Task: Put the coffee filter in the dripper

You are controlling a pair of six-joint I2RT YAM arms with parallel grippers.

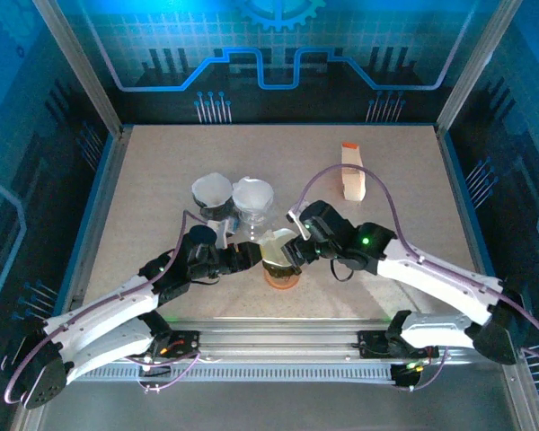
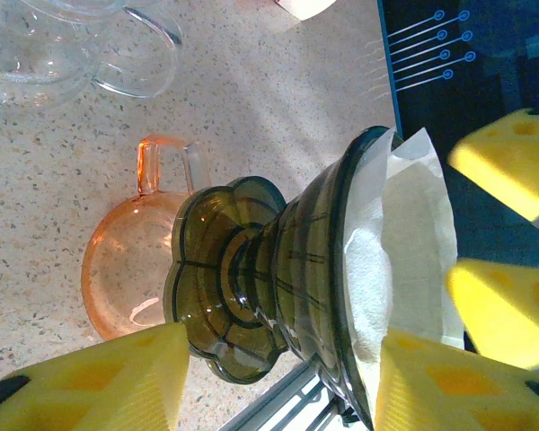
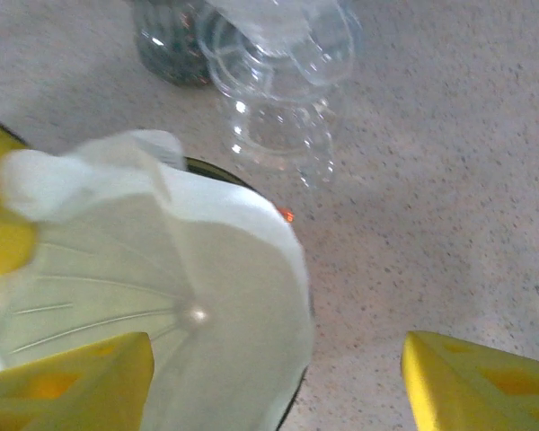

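Dripper in part-open left claw (image 2: 283, 359), filter (image 3: 207, 296) blurred inside it, right claw (image 3: 278, 368) apart, partly cropped.

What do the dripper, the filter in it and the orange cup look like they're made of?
The dripper: olive-tinted, see-through, glossy, so glass or clear plastic; can't tell which. The filter: white matte paper, going by its creases and soft edge. The orange cup: translucent and shiny, table speckles showing through, probably glass or plastic.
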